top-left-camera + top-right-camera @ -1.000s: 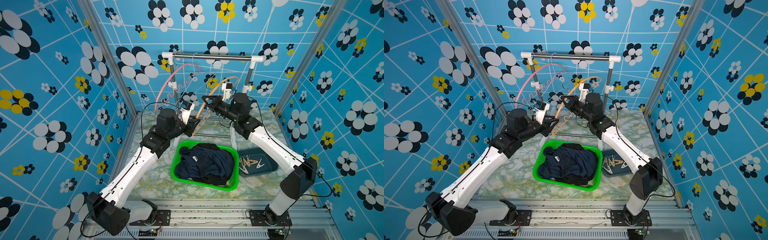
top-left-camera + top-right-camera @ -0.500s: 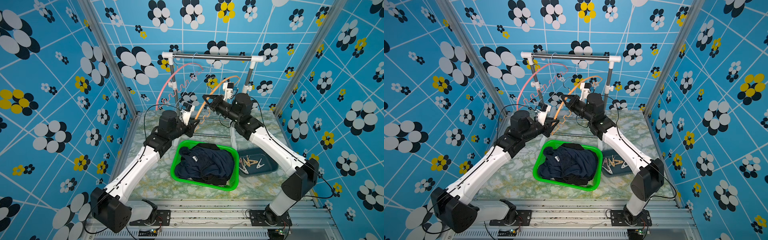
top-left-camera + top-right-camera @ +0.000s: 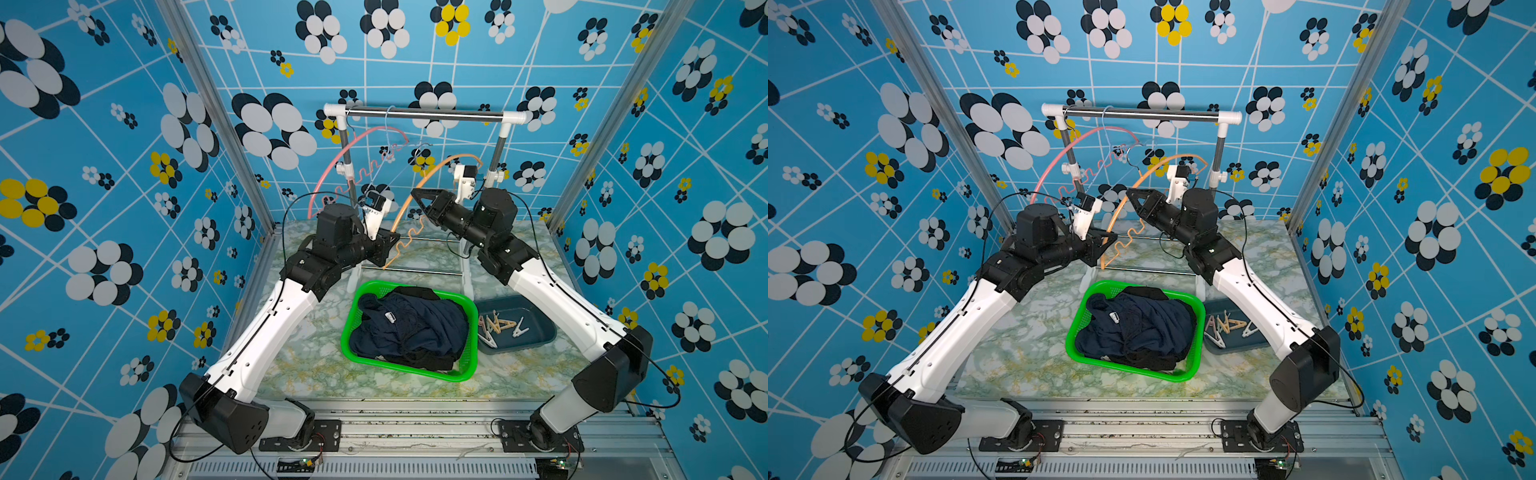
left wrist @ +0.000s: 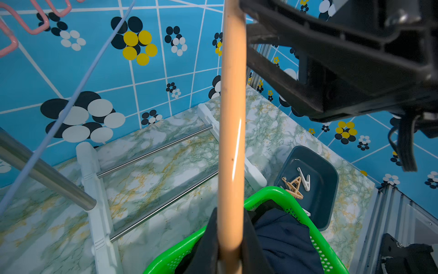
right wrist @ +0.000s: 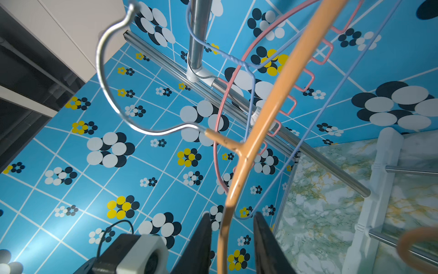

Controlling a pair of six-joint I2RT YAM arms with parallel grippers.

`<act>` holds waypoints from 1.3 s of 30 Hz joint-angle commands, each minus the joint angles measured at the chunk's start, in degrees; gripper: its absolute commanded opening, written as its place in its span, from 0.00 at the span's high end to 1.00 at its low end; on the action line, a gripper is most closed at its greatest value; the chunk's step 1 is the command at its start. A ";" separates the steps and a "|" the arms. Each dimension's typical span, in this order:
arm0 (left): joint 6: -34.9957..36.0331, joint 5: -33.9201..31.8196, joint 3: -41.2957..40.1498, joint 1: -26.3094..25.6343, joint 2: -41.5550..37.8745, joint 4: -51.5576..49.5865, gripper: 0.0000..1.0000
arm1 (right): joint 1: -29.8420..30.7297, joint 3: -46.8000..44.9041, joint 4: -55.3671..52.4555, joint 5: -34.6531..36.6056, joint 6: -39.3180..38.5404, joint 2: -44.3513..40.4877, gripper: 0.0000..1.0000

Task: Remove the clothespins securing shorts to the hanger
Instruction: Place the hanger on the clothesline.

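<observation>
- Clothespins (image 3: pixel 500 328) are piled in the blue tray (image 3: pixel 536 337), shorts (image 3: pixel 411 328) heaped in the green basket (image 3: pixel 345 332).
- Orange hanger (image 4: pixel 231 118) is clamped by the left gripper (image 3: pixel 394 242); jaws of the right gripper (image 3: pixel 415 194) are spread around it.

Marbled table (image 3: pixel 311 361): basket (image 3: pixel 348 332), tray (image 3: pixel 538 322), rack (image 3: pixel 466 270)

Shorts (image 3: pixel 409 328) — navy over black, heaped in green basket (image 3: pixel 350 320); clothespins (image 3: pixel 496 322) — tan, white, loose in tray (image 3: pixel 540 332)
</observation>
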 commanded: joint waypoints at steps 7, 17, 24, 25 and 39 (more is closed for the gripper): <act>-1.47 -7.14 10.75 -0.75 4.17 -5.35 1.00 | -0.37 -12.33 -4.13 4.97 -9.15 -14.01 0.43; 1.78 -7.71 32.13 -1.56 17.34 -17.03 1.00 | -0.37 -25.74 -14.42 15.99 -13.49 -32.92 0.37; 1.83 -7.15 41.60 -1.73 23.07 -19.58 1.00 | -0.37 -31.75 -18.15 20.62 -13.28 -42.39 0.37; 1.53 -7.29 42.54 -1.69 23.76 -19.57 1.00 | -0.37 -32.30 -18.45 20.93 -13.20 -43.03 0.37; 1.89 -9.14 60.43 -2.44 36.11 -26.70 1.00 | -0.37 -34.71 -17.96 20.39 -10.74 -43.31 0.40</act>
